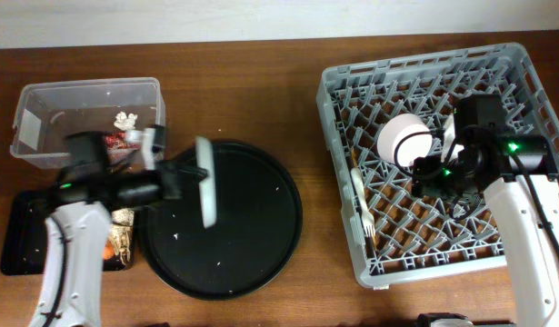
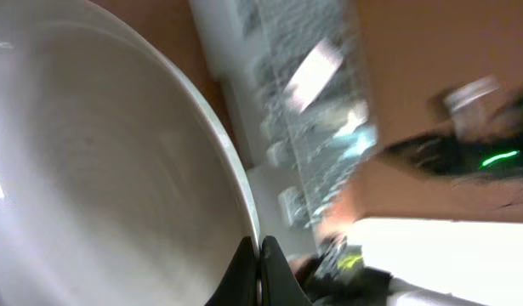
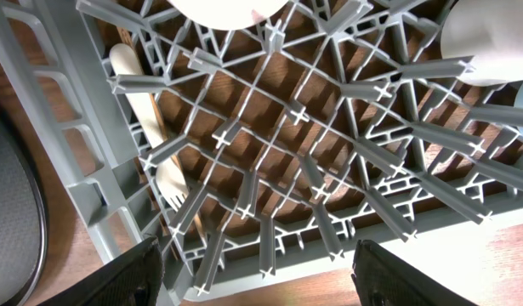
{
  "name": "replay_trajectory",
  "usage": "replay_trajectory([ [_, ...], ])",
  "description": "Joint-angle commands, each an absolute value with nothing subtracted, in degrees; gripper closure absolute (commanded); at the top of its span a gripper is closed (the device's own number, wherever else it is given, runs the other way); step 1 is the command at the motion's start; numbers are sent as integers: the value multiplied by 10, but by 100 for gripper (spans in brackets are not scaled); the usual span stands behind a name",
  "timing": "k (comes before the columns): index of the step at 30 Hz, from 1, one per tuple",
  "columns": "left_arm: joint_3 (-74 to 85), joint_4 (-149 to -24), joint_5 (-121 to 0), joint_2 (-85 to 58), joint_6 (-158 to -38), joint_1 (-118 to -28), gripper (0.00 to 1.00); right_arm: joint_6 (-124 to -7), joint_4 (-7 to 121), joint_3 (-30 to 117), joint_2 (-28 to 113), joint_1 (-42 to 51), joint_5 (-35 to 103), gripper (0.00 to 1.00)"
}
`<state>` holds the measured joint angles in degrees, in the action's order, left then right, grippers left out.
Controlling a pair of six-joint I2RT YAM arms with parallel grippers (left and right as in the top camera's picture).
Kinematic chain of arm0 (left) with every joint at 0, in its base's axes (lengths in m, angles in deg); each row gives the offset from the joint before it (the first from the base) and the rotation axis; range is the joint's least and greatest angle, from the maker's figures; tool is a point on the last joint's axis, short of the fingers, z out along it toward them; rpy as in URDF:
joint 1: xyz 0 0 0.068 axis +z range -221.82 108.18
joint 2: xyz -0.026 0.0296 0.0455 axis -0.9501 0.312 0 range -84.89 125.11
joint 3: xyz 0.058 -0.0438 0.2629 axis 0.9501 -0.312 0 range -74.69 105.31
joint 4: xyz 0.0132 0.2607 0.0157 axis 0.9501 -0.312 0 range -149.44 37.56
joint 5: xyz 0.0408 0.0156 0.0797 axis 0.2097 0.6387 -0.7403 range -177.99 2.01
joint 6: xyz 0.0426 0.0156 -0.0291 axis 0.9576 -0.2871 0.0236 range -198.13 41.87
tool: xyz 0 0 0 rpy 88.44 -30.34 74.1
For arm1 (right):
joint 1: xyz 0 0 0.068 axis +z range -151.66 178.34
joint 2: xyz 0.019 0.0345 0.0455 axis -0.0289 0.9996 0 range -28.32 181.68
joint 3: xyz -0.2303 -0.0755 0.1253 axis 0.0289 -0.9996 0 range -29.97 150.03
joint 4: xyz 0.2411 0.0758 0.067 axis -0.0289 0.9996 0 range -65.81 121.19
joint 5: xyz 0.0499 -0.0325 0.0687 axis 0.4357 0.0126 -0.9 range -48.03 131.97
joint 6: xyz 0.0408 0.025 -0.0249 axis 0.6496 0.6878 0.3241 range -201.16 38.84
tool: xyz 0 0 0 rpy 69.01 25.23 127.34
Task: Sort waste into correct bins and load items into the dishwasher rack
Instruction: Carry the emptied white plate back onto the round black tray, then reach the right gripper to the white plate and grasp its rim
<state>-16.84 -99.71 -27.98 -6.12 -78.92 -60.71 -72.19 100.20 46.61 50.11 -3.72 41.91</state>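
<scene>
Left wrist view: the left gripper (image 2: 259,257) has its fingers pinched almost together on the rim of the pale plate (image 2: 99,161), which fills the left of that picture. From overhead the left gripper (image 1: 186,173) holds this plate (image 1: 204,182) on edge, blurred, above the left part of the round black tray (image 1: 261,236), well apart from the dishwasher rack (image 1: 524,100).

The right gripper (image 3: 257,259) is spread wide, its two fingers (image 3: 129,276) at the bottom corners of the right wrist view with only rack lattice (image 3: 295,115) between them. It holds nothing and hangs over the middle of the rack.

Counted: one plate, in the left gripper. One white fork (image 1: 363,204) lies in the rack along its left wall, tines toward the near edge; the right wrist view shows it (image 3: 150,127) under the lattice bars. One cream cup (image 1: 404,138) stands in the rack just beside the right arm. The right wrist view also shows a second pale round thing (image 3: 491,42) at its upper right, but I cannot tell what it is.

On the surface (image 1: 306,54) to the left are two bins. The clear tub (image 1: 88,86) holds one red wrapper (image 1: 123,141) and one white scrap (image 1: 126,118). The shallow black tray (image 1: 15,245) holds food scraps (image 1: 120,238), partly hidden by the left arm.
</scene>
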Motion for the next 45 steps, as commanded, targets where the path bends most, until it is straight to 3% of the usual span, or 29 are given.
replay_trajectory([
  [1, -168, -985, -520, -50, -774, -753, 100, -722, 1001, 463, 502, -40, 416, 25],
  [6, -168, -952, -689, -11, -774, -914, 100, -722, 1002, 463, 502, -40, 416, 25],
  [10, -168, -940, -703, 32, -774, -996, 97, -722, 1004, 463, 502, -40, 416, 25],
  [12, -167, -936, -702, 35, -774, -1020, 82, -722, 1004, 463, 502, -40, 416, 25],
  [14, -161, -936, -702, 32, -774, -1025, 56, -722, 1003, 463, 502, -40, 416, 25],
  [15, -154, -938, -703, 29, -774, -1024, 51, -722, 1003, 463, 502, -40, 416, 25],
  [21, -86, -1023, -714, -20, -792, -951, 50, -737, 1002, 463, 502, -40, 400, 23],
  [25, -73, -1099, -720, -102, -816, -796, 49, -854, 985, 463, 502, -31, 222, 22],
  [31, -73, -1146, -719, -122, -820, -667, 46, -862, 945, 463, 502, 83, 168, 27],
  [37, -78, -1151, -720, -122, -819, -629, 46, -743, 860, 463, 543, 245, 239, 27],
  [45, -78, -1146, -753, -122, -820, -629, 45, -638, 795, 463, 708, 334, 246, 27],
])
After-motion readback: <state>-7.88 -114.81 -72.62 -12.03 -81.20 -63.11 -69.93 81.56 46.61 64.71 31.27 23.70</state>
